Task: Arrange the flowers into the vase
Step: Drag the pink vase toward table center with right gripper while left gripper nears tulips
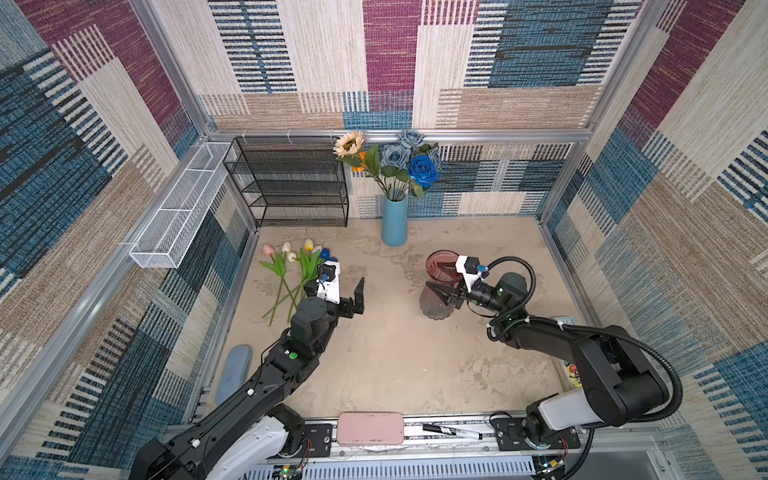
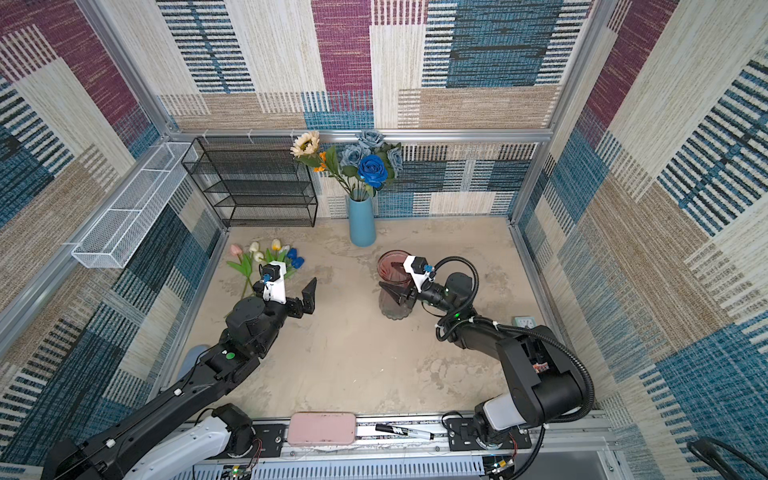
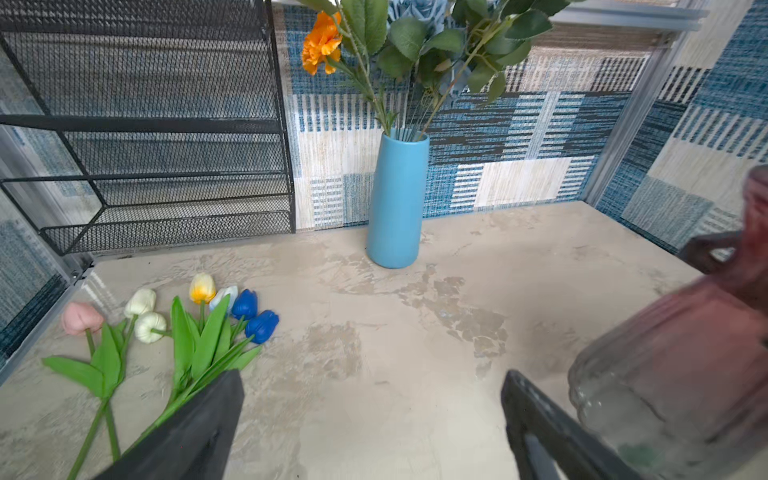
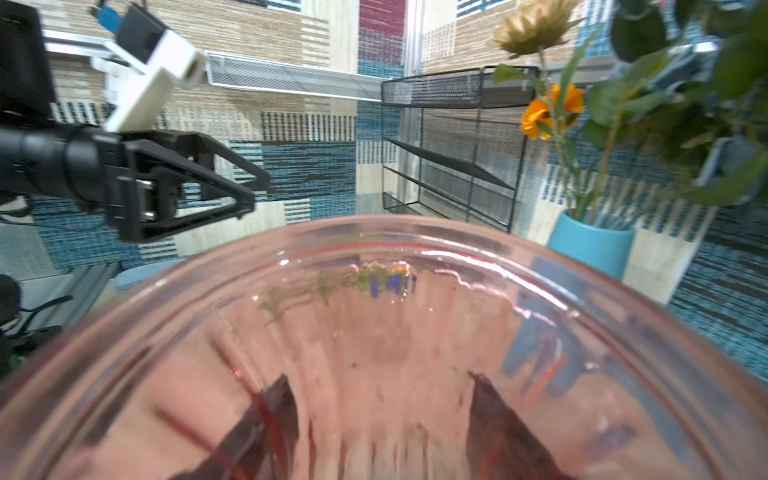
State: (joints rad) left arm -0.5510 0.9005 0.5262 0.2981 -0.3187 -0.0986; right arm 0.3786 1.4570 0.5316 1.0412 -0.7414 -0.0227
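Now the left gripper (image 3: 371,376) holds its jaws spread wide beside the colourful fake tulips (image 3: 199,332); the right gripper (image 4: 379,376) pinches the pink ribbed glass vase (image 1: 435,311).

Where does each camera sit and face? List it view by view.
Top views: high over the robot's side, looking down on the table; both arms show.
Left wrist: low over the table, facing the blue vase and tulips; the open left fingers show.
Right wrist: looking into the pink glass vase; the right fingers show through the glass, the left fingers beyond.
Shared: the blue vase, in every view.
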